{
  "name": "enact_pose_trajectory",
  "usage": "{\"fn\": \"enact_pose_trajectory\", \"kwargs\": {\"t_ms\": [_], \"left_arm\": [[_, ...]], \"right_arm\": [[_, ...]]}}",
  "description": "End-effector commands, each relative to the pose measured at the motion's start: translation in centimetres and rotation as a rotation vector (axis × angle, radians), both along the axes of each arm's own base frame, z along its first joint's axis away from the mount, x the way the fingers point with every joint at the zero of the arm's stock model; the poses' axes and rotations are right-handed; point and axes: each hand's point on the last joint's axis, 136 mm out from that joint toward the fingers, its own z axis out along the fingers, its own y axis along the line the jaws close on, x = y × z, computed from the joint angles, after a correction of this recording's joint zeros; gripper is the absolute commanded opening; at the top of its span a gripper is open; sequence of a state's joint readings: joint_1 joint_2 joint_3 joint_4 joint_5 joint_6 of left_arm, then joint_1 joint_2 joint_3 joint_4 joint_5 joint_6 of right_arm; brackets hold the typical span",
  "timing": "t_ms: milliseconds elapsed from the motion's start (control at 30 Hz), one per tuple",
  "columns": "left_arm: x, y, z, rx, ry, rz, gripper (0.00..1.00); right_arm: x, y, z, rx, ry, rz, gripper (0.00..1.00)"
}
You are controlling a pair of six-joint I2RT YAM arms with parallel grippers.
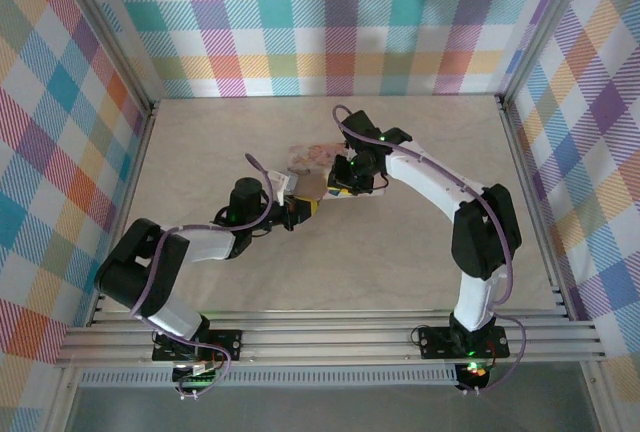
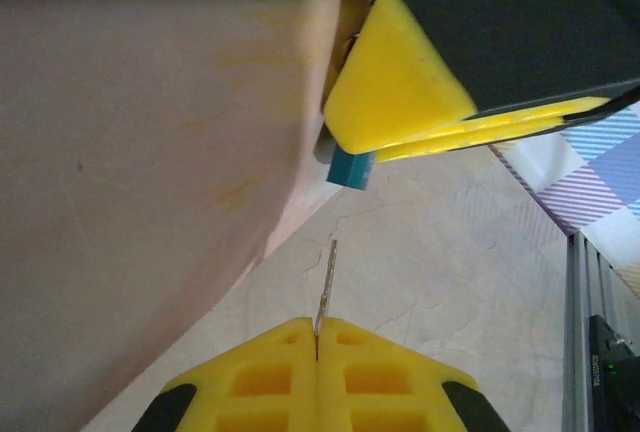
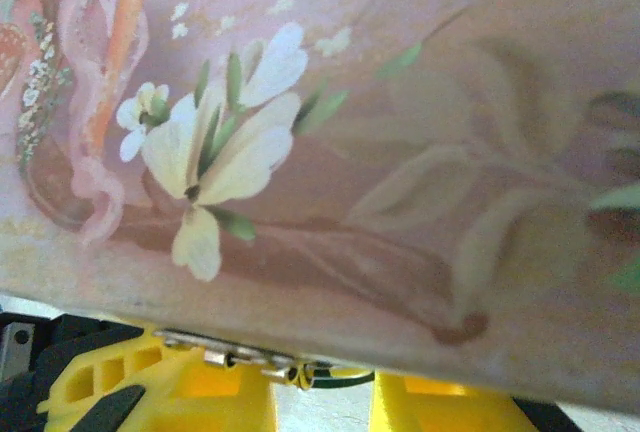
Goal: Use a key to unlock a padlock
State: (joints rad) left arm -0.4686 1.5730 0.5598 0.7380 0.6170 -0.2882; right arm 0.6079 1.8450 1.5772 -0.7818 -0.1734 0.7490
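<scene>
My left gripper (image 2: 317,330) is shut on the key (image 2: 328,282). Its thin metal blade sticks out past the yellow fingertips and points toward the padlock (image 2: 351,167). A short gap of table separates them. A corner of the padlock's blue body shows under the right gripper's yellow fingers (image 2: 400,92), against the front of the pink tin (image 2: 140,152). In the right wrist view my right gripper (image 3: 322,397) sits under the tin's edge, its fingers on either side of the metal hasp (image 3: 240,354) and a thin loop; the lock body is hidden there. From above, both grippers (image 1: 300,210) (image 1: 350,184) meet at the tin (image 1: 312,157).
The pink illustrated tin (image 3: 350,152) stands mid-table, close against both grippers. Plaid walls (image 1: 330,12) enclose the table on three sides, and a metal rail (image 2: 600,332) runs along the near edge.
</scene>
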Motion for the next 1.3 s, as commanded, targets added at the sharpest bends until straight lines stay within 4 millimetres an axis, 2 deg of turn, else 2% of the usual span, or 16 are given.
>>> {"fn": "enact_pose_trajectory", "kwargs": {"t_ms": [0, 367, 1267], "left_arm": [[0.8, -1.2, 2.4, -0.056, -0.073, -0.009, 0.0], [0.8, -2.5, 1.8, -0.075, -0.062, -0.025, 0.0], [0.6, -1.8, -0.1, -0.04, -0.034, 0.008, 0.0]], "right_arm": [[0.5, 1.0, 3.4, 0.115, -0.071, 0.004, 0.0], [0.5, 1.2, 3.3, 0.15, -0.06, -0.005, 0.0], [0.7, 0.8, 3.1, 0.156, -0.056, -0.027, 0.0]]}}
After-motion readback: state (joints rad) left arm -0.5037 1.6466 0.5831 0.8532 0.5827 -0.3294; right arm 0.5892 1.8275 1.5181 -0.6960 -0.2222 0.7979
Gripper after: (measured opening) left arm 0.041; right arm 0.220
